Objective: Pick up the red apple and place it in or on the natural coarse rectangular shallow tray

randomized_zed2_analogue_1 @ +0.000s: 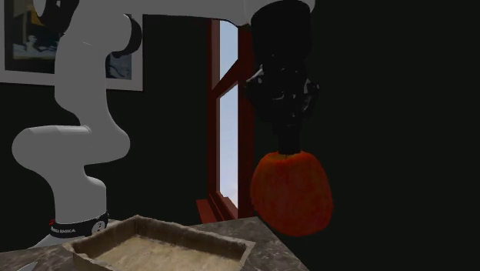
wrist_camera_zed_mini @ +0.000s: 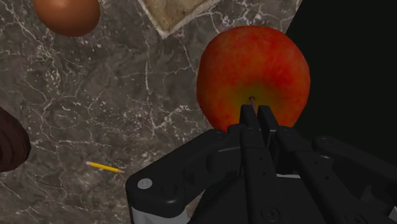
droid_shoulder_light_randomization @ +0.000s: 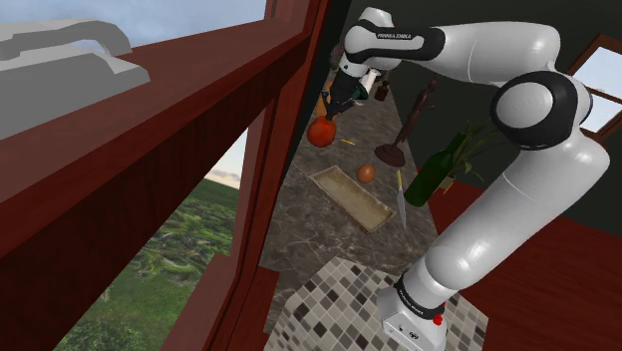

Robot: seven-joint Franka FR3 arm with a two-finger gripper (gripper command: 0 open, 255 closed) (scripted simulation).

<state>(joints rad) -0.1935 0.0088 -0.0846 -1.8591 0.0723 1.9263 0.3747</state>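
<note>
Pincer (wrist_camera_zed_mini: 256, 113) clamped on the apple (wrist_camera_zed_mini: 254, 63) by its stem, over the table (wrist_camera_zed_mini: 127, 114) edge. Tray (randomized_zed2_analogue_1: 192, 232) near; egg (wrist_camera_zed_mini: 67, 13) lies outside its rim.

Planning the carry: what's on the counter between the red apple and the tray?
Nothing: the wrist view shows bare marbled counter between apple and tray corner; the pencil lies off to the side.
</note>
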